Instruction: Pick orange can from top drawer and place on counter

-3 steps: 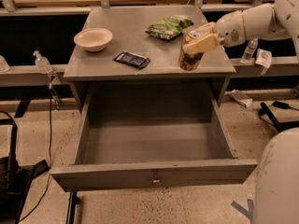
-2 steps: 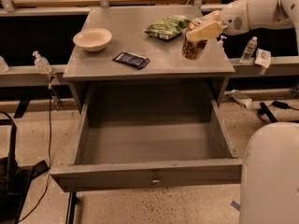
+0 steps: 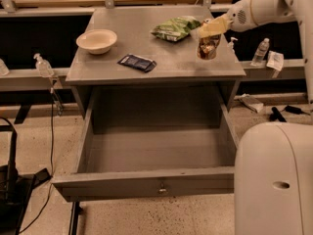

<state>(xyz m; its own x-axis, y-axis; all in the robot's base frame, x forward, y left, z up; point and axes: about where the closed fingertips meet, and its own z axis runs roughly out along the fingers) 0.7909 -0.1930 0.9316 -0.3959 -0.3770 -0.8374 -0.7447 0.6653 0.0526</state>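
Observation:
The orange can [image 3: 208,46] is upright at the right side of the counter [image 3: 166,67], at or just above the surface, with a faint shadow under it. My gripper [image 3: 213,28] reaches in from the upper right on a white arm, and its pale fingers are opening at the can's top. The top drawer [image 3: 146,182] is pulled fully out below the counter. Its inside is empty, and the small knob shows at the centre of its front panel.
On the counter are a white bowl [image 3: 97,40] at the left, a dark flat packet [image 3: 137,61] in the middle and a green snack bag [image 3: 175,28] behind. A clear bottle [image 3: 260,52] stands on the right shelf. My white base [image 3: 274,180] fills the lower right.
The gripper and the can have moved together a little farther back over the counter's right side. The drawer and the other items have not moved.

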